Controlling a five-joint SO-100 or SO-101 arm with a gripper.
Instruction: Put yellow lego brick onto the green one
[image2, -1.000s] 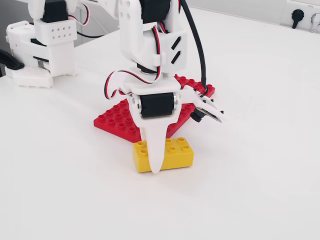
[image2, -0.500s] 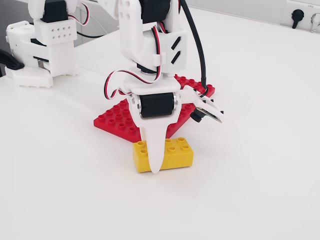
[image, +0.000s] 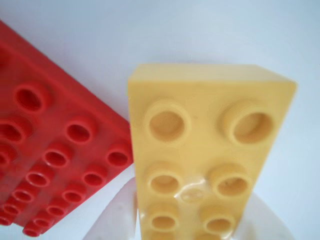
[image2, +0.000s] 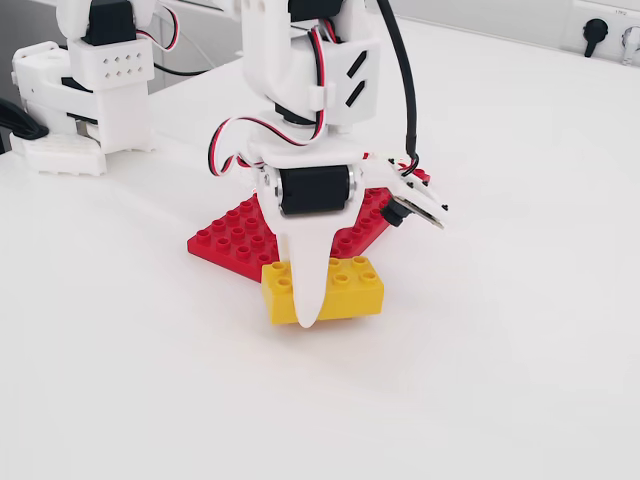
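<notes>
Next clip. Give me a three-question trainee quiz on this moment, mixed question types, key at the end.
1. True or false: the yellow brick is stacked on a green brick.
2. The end effector is: A) open above the table, B) shut on the yellow brick, C) gripping the red plate.
3. In the wrist view, on which side of the yellow brick does the red plate lie?

Key:
1. False; no green brick shows in either view.
2. B
3. Left
</notes>
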